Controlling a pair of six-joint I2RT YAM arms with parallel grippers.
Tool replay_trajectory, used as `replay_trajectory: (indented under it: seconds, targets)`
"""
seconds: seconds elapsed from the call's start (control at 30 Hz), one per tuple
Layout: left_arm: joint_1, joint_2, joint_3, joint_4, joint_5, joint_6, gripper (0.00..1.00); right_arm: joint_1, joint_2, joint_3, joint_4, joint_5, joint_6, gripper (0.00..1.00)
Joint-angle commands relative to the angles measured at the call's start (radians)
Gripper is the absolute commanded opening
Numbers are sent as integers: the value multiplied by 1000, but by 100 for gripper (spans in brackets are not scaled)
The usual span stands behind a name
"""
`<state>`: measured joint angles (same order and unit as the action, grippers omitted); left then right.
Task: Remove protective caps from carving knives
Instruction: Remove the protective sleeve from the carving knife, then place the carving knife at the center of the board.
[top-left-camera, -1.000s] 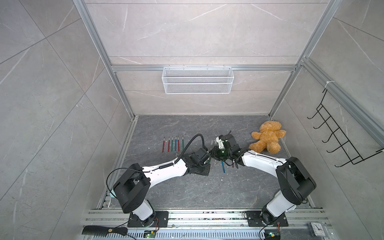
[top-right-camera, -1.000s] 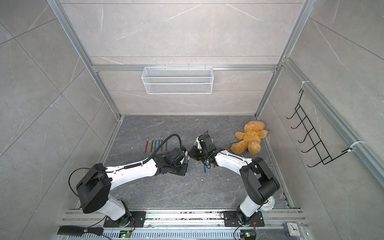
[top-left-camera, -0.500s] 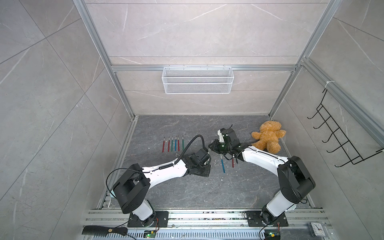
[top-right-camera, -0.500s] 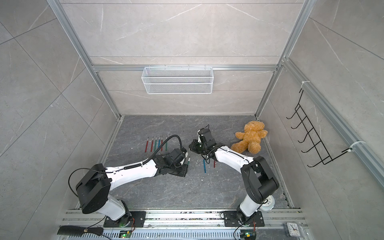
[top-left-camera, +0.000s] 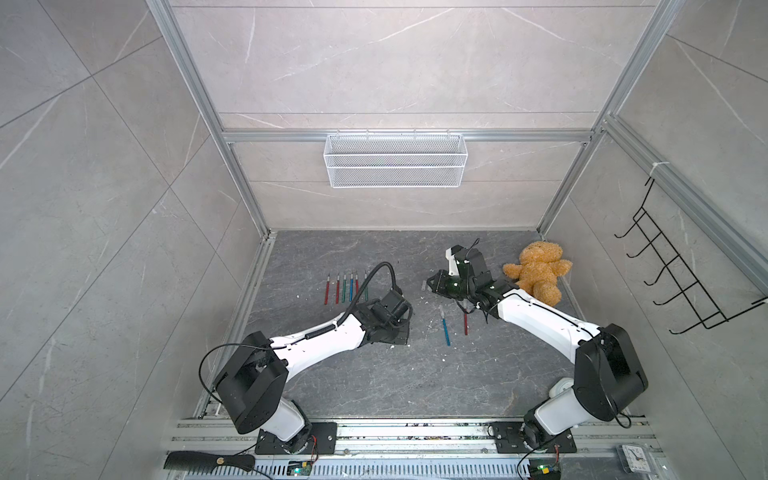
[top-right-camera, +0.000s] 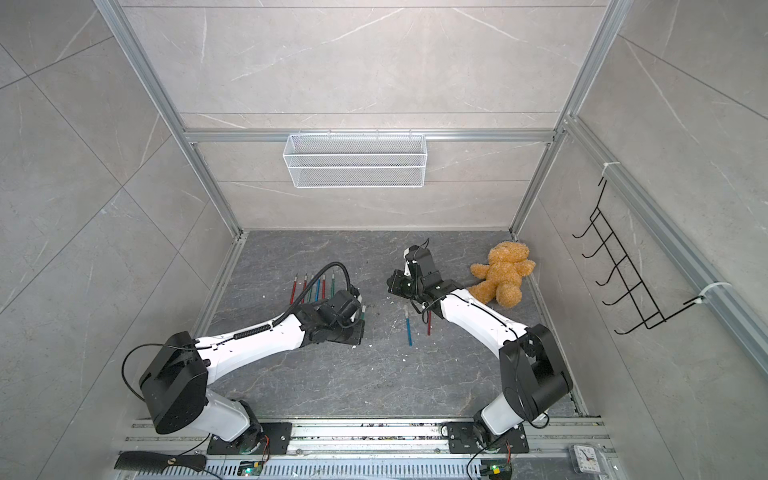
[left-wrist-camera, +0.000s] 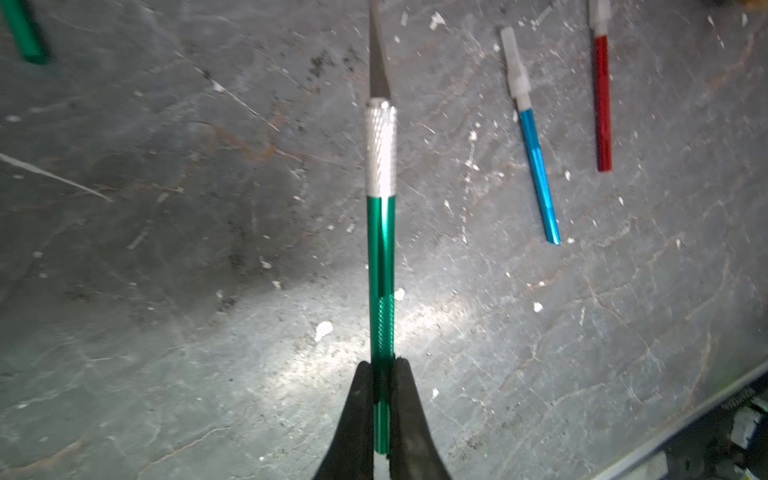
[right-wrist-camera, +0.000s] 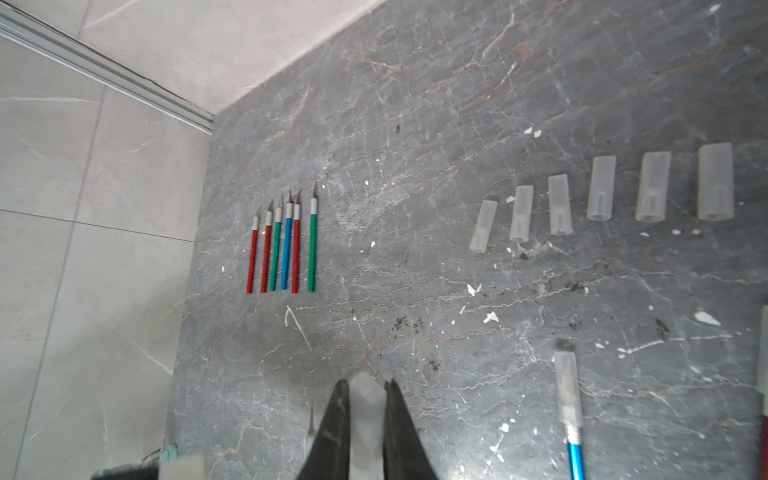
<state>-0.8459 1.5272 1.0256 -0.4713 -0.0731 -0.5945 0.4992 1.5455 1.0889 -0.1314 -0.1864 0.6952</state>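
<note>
L grip: pinching tail end of green-handled metal craft knife, blade bare.
R grip: clamped on clear plastic tube cap.
To do: blue-handled knife, red-handled knife lie capped.
Risk: tail-only hold, so knife may pivot and scatter bare-knife row at set-down; dropped cap may roll into cap row.

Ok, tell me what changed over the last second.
The right claw, shut on a protective cap, drew away from the left claw toward the back wall, opening a gap between them. The left claw barely moved and stays shut on the green knife, whose blade is bare. The row of six knives, the blue knife, the red knife and the teddy bear lie as before.
</note>
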Motion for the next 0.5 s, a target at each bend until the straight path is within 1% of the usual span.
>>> replay_trajectory:
  seconds: [0.0, 0.13, 0.23, 0.47]
  targets:
    - [50, 16, 90, -50, -70, 16, 0, 6, -42, -56, -14, -22, -41, 0]
    - [149, 79, 162, -75, -47, 12, 0, 9, -62, -120, 14, -34, -64, 0]
    - [199, 136, 219, -101, -50, 23, 0, 12, -73, -167, 56, -58, -74, 0]
    - [249, 266, 323, -153, -116, 43, 0, 17, -104, -233, 169, -114, -87, 0]
